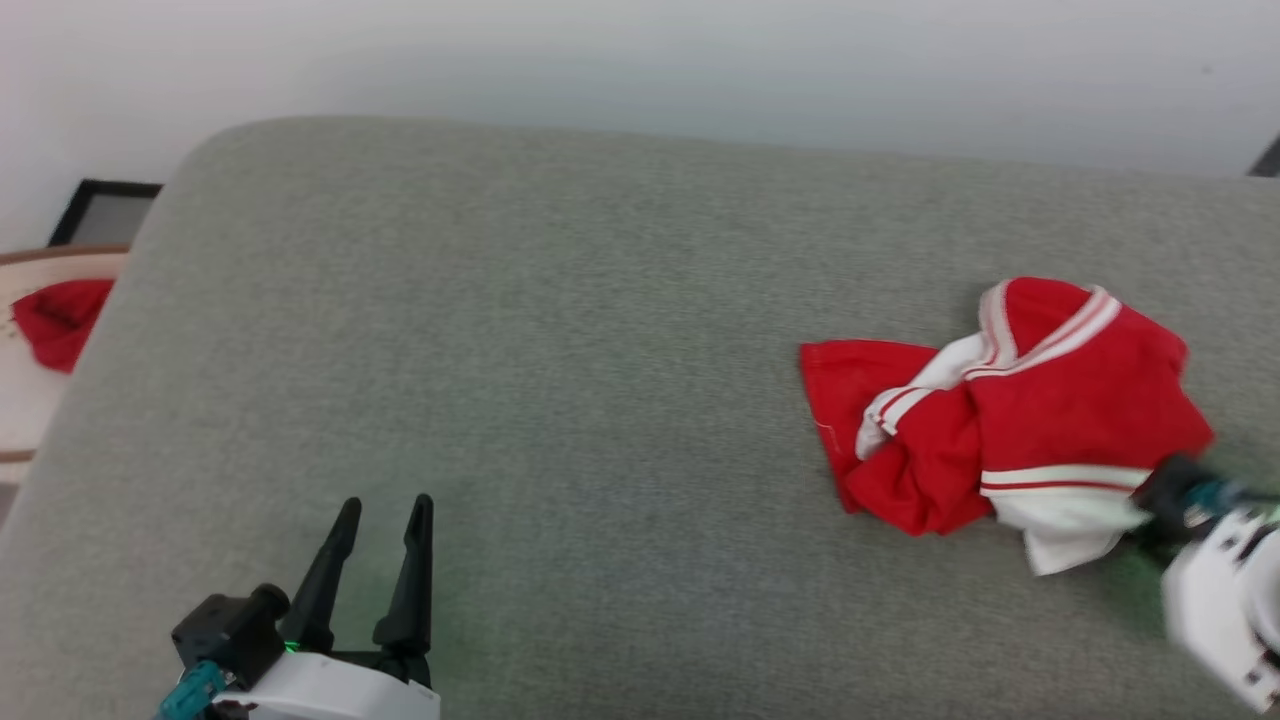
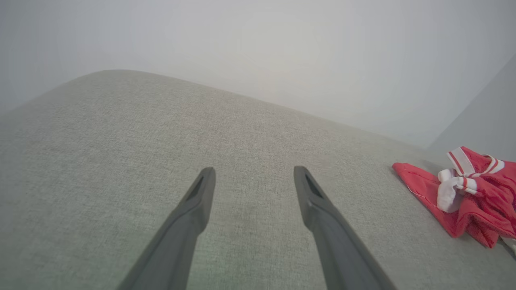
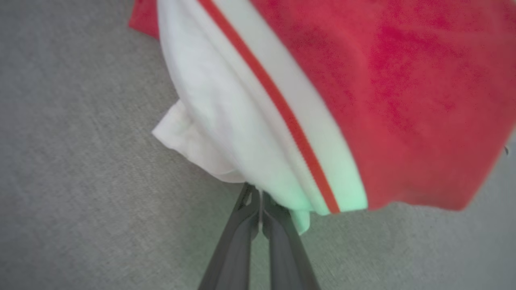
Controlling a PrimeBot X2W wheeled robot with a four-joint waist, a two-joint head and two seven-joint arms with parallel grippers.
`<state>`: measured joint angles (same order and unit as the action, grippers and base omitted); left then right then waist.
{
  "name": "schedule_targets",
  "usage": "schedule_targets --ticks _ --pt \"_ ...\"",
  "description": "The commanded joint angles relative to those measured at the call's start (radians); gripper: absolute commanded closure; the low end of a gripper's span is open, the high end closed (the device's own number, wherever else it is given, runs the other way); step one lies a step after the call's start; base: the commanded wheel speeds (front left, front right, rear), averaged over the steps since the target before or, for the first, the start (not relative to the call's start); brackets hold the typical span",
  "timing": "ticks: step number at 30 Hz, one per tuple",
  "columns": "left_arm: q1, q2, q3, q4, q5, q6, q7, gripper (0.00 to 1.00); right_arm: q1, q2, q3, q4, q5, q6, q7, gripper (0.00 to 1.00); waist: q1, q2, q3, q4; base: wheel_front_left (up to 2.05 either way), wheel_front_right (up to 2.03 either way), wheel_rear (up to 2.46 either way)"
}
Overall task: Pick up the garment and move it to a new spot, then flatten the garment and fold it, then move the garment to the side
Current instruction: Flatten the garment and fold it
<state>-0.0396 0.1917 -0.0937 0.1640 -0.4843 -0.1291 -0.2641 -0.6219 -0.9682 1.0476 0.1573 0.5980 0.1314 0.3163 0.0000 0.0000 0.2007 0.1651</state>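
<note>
Lying crumpled on the right of the grey cushion [image 1: 560,350], the shirt [image 1: 1040,400] has its white sleeve pinched in the right hand [image 3: 258,195] (fingers clamped together); the left hand [image 1: 385,510], fingers apart, sits well away.

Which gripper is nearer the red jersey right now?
Right. The right gripper is shut on the garment at its white edge; the left gripper is open over the grey cushion, far to its left.
</note>
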Motion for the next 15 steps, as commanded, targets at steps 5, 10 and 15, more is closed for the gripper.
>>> schedule_targets --ticks 5,10,15 --pt "-0.015 -0.001 -0.007 -0.005 -0.003 -0.002 0.0 0.0 0.06 -0.007 -0.178 0.006 0.143 -0.001 -0.048 1.0 0.0 0.0 0.002 -0.058 0.0 0.0 0.0" --pt "-0.026 0.003 -0.018 -0.002 -0.004 -0.002 0.0 0.0 0.138 0.038 -0.355 0.05 0.349 -0.001 -0.093 1.0 0.0 0.0 0.006 -0.077 0.0 0.0 0.0" --pt "-0.033 0.011 -0.018 -0.001 -0.008 -0.002 0.0 0.0 0.21 0.1 -0.505 0.092 0.58 -0.001 -0.128 1.0 0.0 0.0 0.011 -0.082 0.0 0.0 0.0"
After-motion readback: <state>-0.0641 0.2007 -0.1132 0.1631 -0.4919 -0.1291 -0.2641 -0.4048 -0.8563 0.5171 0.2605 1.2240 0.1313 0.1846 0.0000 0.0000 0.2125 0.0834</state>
